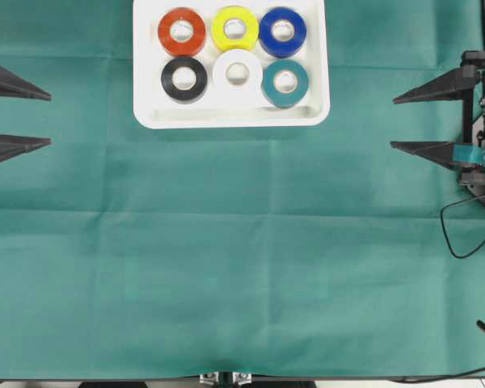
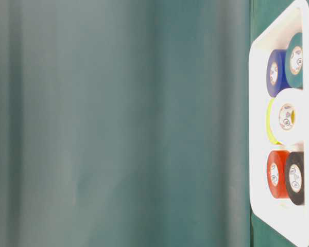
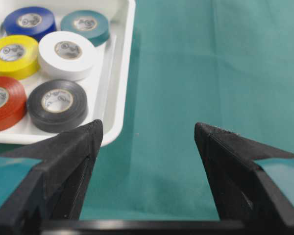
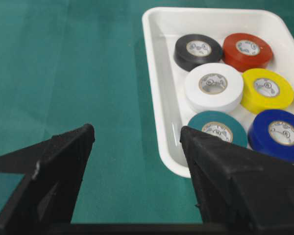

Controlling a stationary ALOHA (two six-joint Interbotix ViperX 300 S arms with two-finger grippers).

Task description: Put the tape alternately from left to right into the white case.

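- All six small ring-shaped tape rolls lie flat inside the shallow white plastic case (image 1: pixel 231 113) with its raised rim: red (image 1: pixel 182 31), yellow (image 1: pixel 234 28) and blue (image 1: pixel 282 31) in the far row, black (image 1: pixel 184 78), white (image 1: pixel 238 73) and teal (image 1: pixel 285 82) in the near row.
- No roll is left on the green-covered worktop (image 1: pixel 242 267), so the task looks finished.
- The left gripper (image 1: pixel 50 120) and right gripper (image 1: pixel 392 123) sit well apart from the case, jaws spread, holding nothing.
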